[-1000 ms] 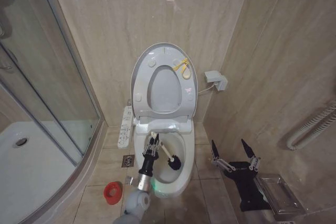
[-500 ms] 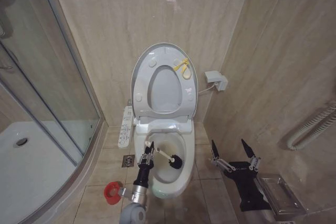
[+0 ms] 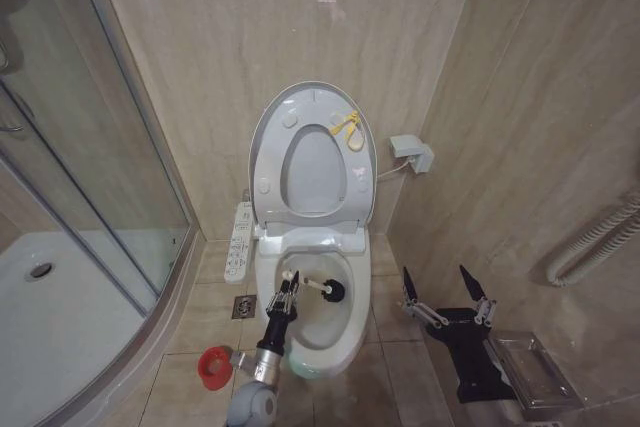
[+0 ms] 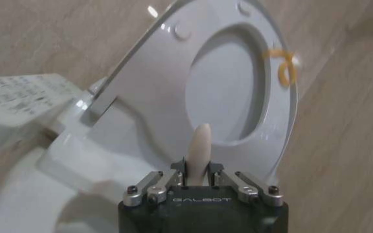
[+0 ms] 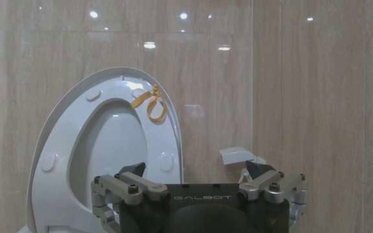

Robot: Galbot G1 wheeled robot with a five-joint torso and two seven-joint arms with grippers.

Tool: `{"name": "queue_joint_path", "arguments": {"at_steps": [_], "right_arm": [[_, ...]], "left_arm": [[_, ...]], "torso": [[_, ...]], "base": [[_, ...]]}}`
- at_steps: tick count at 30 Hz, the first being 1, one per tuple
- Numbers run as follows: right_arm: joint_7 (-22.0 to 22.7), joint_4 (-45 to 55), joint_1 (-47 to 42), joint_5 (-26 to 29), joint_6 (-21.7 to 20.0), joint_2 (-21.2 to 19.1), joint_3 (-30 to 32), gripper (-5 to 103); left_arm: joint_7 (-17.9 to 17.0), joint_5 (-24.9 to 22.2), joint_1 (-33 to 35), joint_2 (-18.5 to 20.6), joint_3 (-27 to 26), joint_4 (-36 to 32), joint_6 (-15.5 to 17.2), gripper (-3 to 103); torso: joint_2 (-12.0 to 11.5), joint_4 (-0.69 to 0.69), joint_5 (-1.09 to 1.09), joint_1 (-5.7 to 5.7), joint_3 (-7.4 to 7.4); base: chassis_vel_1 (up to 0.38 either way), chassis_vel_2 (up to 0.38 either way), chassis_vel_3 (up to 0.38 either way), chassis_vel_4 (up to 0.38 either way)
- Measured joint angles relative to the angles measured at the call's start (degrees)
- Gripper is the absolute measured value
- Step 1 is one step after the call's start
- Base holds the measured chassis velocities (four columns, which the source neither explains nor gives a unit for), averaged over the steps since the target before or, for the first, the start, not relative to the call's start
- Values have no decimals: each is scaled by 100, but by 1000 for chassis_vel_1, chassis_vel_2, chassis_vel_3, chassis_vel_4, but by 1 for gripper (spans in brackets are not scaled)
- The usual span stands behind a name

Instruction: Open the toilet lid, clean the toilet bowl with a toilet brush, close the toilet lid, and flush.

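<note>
Scrubbing step: left gripper (image 3: 287,292) pinched thin white toilet brush (image 3: 318,287) inside stained white ceramic bowl (image 3: 340,332); glossy white oval lid (image 3: 268,147) raised. Right gripper (image 3: 447,292) idled right, fingers spread. Next likely needs more sweeps.

Red holder cup (image 3: 213,367): on the tiled floor (image 3: 385,387), near the shower enclosure's curved threshold.
Floor drain (image 3: 244,307): square metal grate, set in the floor between the cup and the back wall.
Remote panel (image 3: 239,240): white, buttoned, upright and tilted (labels illegible).
Glass shower screen (image 3: 80,147): curved, along the floor's left edge; white shower tray (image 3: 50,337) behind it.
Wall box (image 3: 412,154): white, corded, near the room's corner.
Corrugated hose (image 3: 590,242): on the right wall.
Clear tray (image 3: 530,372): on the right wall.
</note>
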Motion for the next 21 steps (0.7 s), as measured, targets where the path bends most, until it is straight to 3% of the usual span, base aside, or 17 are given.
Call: {"name": "queue_joint_path", "arguments": {"at_steps": [5, 9, 14, 21], "right_arm": [[0, 0, 0, 0, 0, 0, 0, 100], [0, 0, 0, 0, 0, 0, 0, 100], [0, 0, 0, 0, 0, 0, 0, 100], [0, 0, 0, 0, 0, 0, 0, 100]], "left_arm": [[3, -192, -30, 89, -26, -162, 63, 21], [14, 84, -105, 36, -161, 297, 86, 21], [-12, 346, -94, -34, -249, 350, 91, 21], [133, -335, 25, 44, -153, -144, 190, 21]], "torso": [[0, 0, 0, 0, 0], [0, 2, 0, 0, 0], [0, 1, 1, 0, 0], [0, 1, 1, 0, 0]], "base": [[0, 0, 0, 0], [0, 0, 0, 0], [0, 0, 0, 0], [0, 0, 0, 0]]}}
